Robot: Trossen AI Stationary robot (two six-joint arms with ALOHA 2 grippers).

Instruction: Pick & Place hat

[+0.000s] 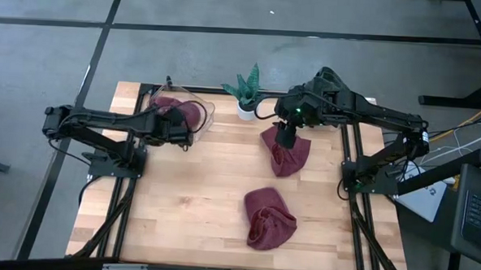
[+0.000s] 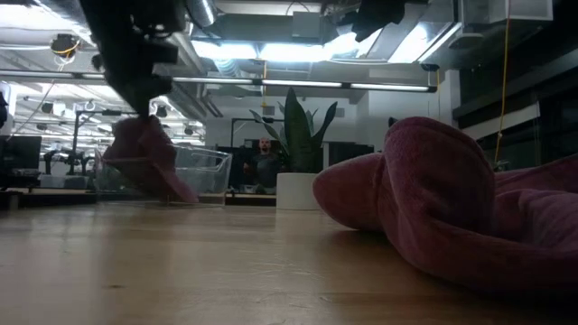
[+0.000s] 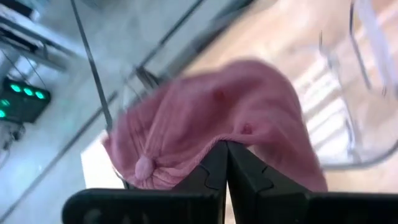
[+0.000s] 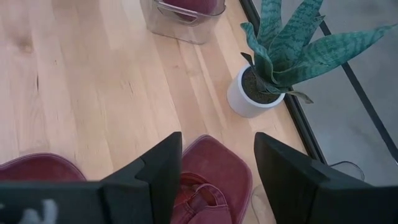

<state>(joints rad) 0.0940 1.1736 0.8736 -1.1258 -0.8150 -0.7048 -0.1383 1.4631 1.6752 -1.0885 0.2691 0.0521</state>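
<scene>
Clear bin (image 1: 194, 110) at table (image 1: 188, 206) back-left holds maroon hat (image 1: 177, 108); left gripper (image 3: 225, 163) fingers pinched shut on it. Right gripper (image 4: 217, 165) fingers part open over second hat (image 1: 288, 152). Third hat (image 1: 269, 218) near front; potted plant (image 1: 246, 93) between bin and right gripper.

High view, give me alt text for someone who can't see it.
Seen from above, the left end effector is shut on a maroon hat at a clear bin in the table's far left corner. The right end effector hangs open over a second hat near a potted plant. A third hat lies nearer the front edge.
</scene>
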